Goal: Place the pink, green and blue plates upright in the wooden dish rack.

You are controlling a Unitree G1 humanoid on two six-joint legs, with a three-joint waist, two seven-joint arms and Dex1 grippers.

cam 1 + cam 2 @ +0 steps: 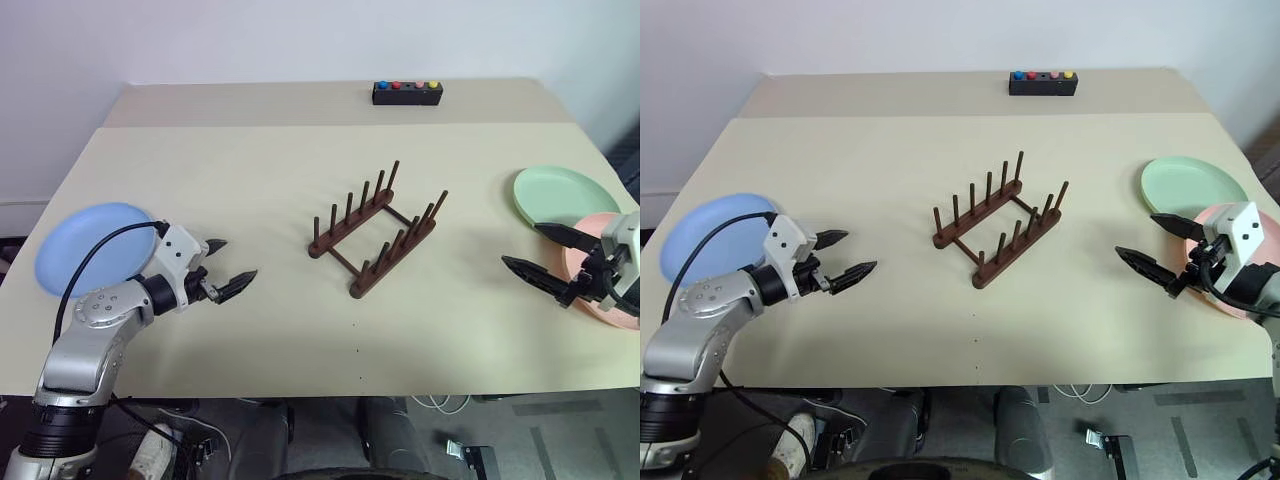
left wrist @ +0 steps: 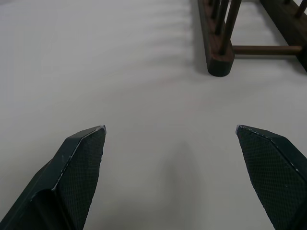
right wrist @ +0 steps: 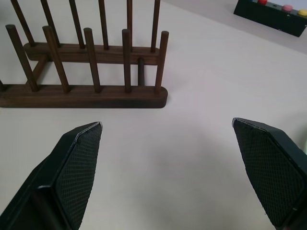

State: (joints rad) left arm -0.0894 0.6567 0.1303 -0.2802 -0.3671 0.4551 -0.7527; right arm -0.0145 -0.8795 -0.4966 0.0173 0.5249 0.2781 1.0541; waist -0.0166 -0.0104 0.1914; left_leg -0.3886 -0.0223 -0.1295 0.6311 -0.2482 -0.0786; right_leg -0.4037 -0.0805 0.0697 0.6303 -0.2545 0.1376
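The dark wooden dish rack point(image 1: 378, 232) stands empty of plates at the middle of the table; one end of it point(image 2: 225, 45) shows in the left wrist view and its pegs point(image 3: 91, 62) in the right wrist view. The blue plate point(image 1: 92, 247) lies flat at the table's left edge, just behind my left arm. The green plate point(image 1: 565, 195) lies flat at the right, and the pink plate point(image 1: 600, 275) lies nearer, partly hidden by my right hand. My left gripper point(image 1: 230, 265) hovers open left of the rack. My right gripper point(image 1: 540, 252) hovers open to the rack's right, in front of the pink plate.
A black box with coloured buttons point(image 1: 407, 93) sits at the table's far edge. The beige table point(image 1: 250, 180) has bare surface between each gripper and the rack. Cables lie on the floor below the table's near edge.
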